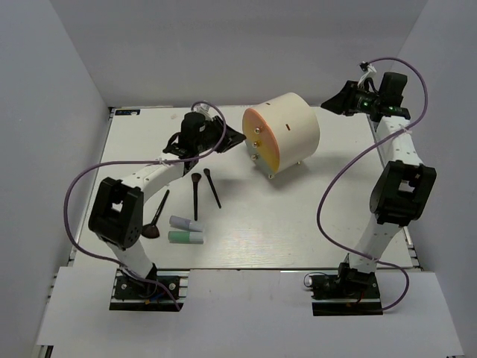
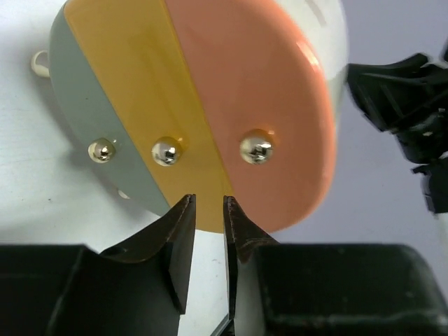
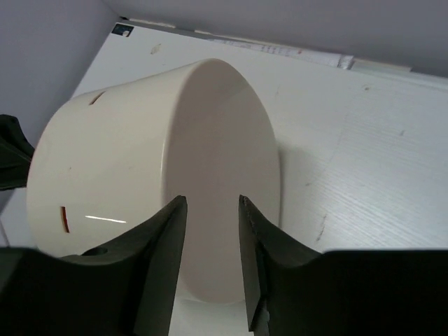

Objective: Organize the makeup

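The makeup lies on the table's left half: three thin black-handled brushes (image 1: 195, 195), (image 1: 212, 187), (image 1: 157, 216), a lavender tube (image 1: 185, 222) and a mint green tube (image 1: 185, 237). My left gripper (image 1: 234, 139) hovers beyond them, pointed at the face of the cream drum (image 1: 287, 128). In the left wrist view its jaws (image 2: 208, 203) stand a narrow gap apart with nothing between them, just short of the drum's orange face (image 2: 189, 105). My right gripper (image 1: 333, 100) hangs behind the drum, and its jaws (image 3: 212, 203) are open and empty, facing the drum's cream back (image 3: 210, 161).
The drum lies on its side at the table's middle back. Its face has grey, yellow and salmon bands with three shiny knobs (image 2: 166, 151). Grey walls close in the table on the left, back and right. The left arm's elbow (image 1: 116, 210) stands beside the brushes.
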`<state>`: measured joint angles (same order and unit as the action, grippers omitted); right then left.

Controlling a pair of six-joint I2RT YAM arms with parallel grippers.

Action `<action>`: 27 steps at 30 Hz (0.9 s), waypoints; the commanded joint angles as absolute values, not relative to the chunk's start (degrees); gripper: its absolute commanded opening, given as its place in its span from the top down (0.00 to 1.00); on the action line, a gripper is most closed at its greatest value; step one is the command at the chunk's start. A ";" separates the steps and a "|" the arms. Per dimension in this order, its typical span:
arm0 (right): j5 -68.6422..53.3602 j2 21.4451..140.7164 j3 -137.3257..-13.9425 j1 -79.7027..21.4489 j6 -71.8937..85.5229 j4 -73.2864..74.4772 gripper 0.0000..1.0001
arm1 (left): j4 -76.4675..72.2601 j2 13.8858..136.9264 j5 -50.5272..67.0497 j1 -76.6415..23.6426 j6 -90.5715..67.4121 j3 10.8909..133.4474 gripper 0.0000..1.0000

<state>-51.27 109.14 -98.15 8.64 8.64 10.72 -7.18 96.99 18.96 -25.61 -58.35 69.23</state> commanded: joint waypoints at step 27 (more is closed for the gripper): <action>-40.70 102.48 -98.00 1.67 -0.45 7.03 0.46 | -16.34 113.47 27.33 -25.66 -63.28 77.43 0.44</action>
